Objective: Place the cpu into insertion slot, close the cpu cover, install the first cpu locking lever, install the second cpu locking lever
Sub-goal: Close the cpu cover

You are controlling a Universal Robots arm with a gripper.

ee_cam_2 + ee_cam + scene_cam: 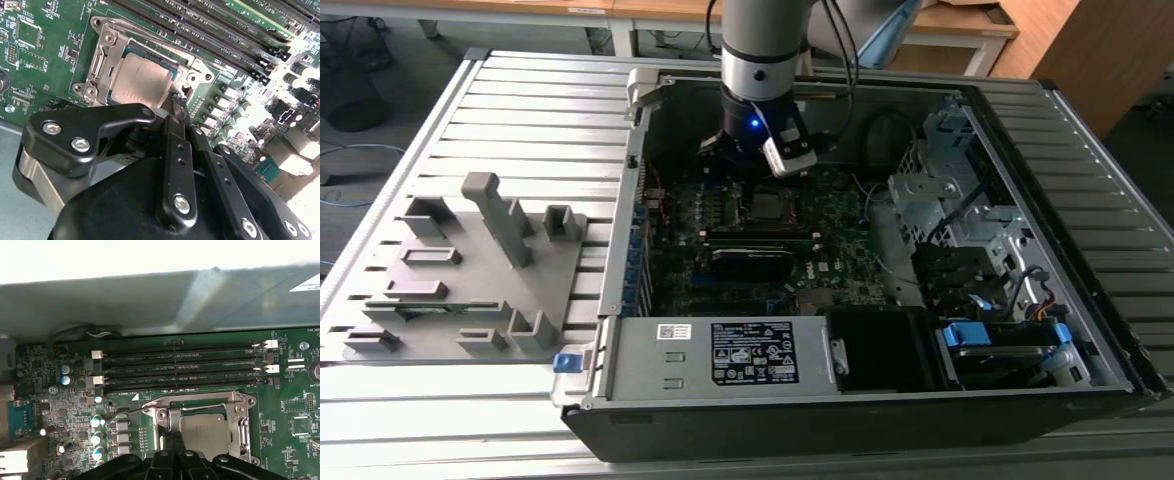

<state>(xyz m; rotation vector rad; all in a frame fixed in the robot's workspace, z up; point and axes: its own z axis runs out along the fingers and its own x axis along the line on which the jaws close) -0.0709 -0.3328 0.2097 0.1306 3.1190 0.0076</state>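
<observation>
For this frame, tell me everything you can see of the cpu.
The cpu is a small flat square chip with a dull silver-grey metal top. It lies level on the green motherboard, ringed by the silver cpu cover, its top showing through the window. The black hand is poised at one edge, hiding part of it in both wrist views; contact is unclear.

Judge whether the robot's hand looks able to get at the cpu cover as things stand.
Probably yes. In the second wrist view the hand hangs just beside the cpu cover, which seems to lie flat around the cpu, and nothing stands between them.
</observation>
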